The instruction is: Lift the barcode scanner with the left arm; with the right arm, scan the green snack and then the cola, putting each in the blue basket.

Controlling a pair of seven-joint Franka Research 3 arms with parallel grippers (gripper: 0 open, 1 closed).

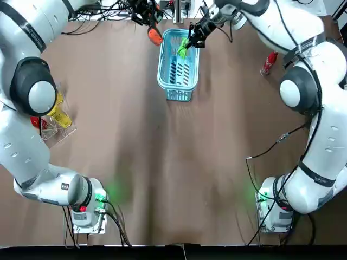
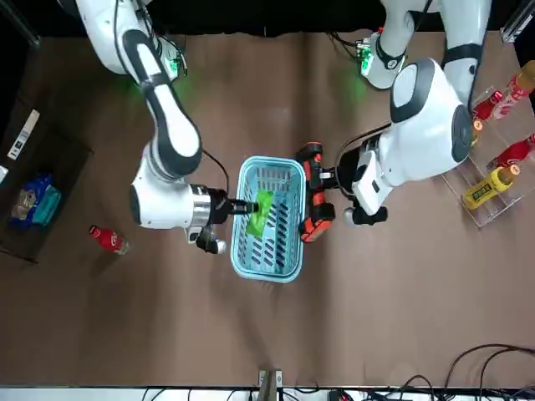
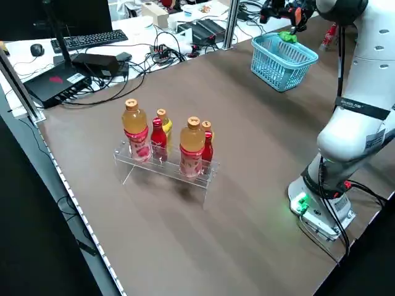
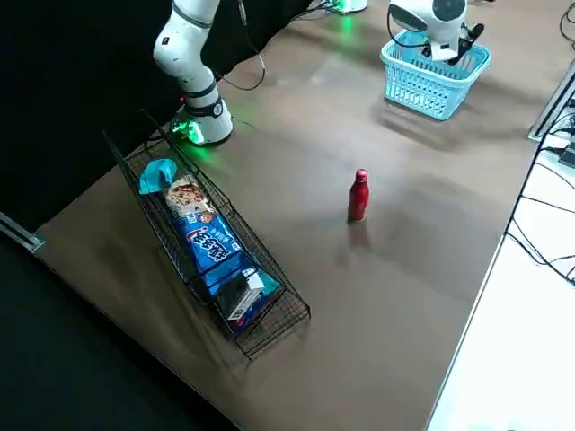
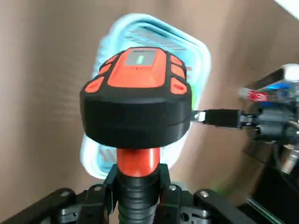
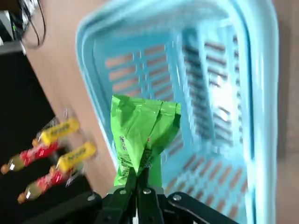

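Right gripper (image 6: 138,179) is out over the blue basket (image 1: 161,60), and its fingers are pinched tight on the bottom edge of the green snack (image 6: 142,130). The packet stands up from the claw, crumpled and bright, with the basket's slatted floor behind it. From overhead, the snack sits over the far end of the basket, toward the robot's right; whether it touches the plastic, you can't tell. On the other side, the left gripper (image 5: 138,186) is clamped around the ribbed black-and-orange handle of the barcode scanner (image 5: 138,93). It holds the scanner raised off the table, just beside the basket's left rim at the far end. The scanner's chunky orange-topped head fills the left wrist camera, a small green mark lit on its top face, with the basket behind it. And the cola (image 4: 358,195)? The red bottle stands upright on the brown table (image 1: 162,179), on the robot's right, well apart from the basket, with nothing touching it.
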